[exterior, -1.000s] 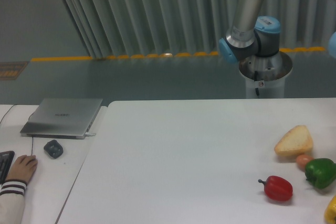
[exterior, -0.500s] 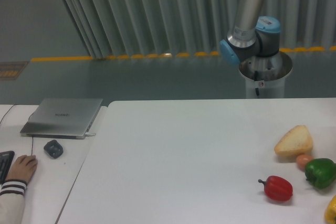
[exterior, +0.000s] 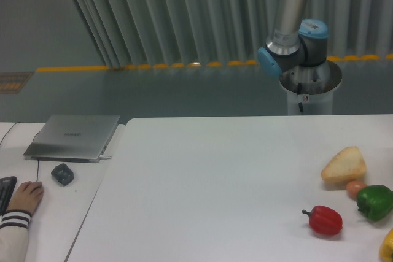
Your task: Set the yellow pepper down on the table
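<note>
We see the yellow pepper [exterior: 387, 246] at the far right edge of the view, low in the corner, where it lies on the bench [exterior: 215, 188]. Only a small part of its glossy yellow body is visible, because the border of the picture cuts the rest off. Nothing touches it.

Just above it and a little to the left lies the green pepper [exterior: 374, 202], and the small orange ball [exterior: 354, 188] sits against the green pepper's upper left side. Behind the ball lies the tan bread wedge [exterior: 344, 164], close to it; we cannot tell if they touch. The red pepper [exterior: 323, 219] lies to the left of the green one, apart from it, with its dark stem toward the left.

Of the robot arm [exterior: 293, 35] we see only the lower joints and the base, which stands behind the far edge of the bench on a pale pedestal [exterior: 309, 93]. The arm goes up out of the top of the picture, so the tool is not in view and we cannot say how far it is open or if it holds something.

On the left there is a narrower white desk [exterior: 80, 204] beside the bench. On it lie a closed silver laptop [exterior: 73, 137] and a small dark mouse [exterior: 62, 173]. A person's hand [exterior: 24, 197] in a striped sleeve rests at a black keyboard [exterior: 5, 192] at the left border.
</note>
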### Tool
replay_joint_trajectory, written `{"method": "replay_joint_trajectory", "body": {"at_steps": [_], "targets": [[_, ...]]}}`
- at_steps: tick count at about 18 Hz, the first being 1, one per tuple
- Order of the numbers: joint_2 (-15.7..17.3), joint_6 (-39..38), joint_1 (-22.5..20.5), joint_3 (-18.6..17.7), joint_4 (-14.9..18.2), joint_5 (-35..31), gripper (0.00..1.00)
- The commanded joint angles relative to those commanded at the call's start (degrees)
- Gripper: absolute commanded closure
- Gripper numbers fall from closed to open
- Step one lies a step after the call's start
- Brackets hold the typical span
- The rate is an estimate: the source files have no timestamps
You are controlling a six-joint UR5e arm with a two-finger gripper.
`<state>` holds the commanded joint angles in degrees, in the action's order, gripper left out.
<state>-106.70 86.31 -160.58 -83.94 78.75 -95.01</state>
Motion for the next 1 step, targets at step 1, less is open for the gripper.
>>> {"method": "replay_joint_trajectory", "body": {"at_steps": [1], "targets": [[0.0, 0.0, 0.0, 0.0, 0.1, 0.0, 0.0]]}}
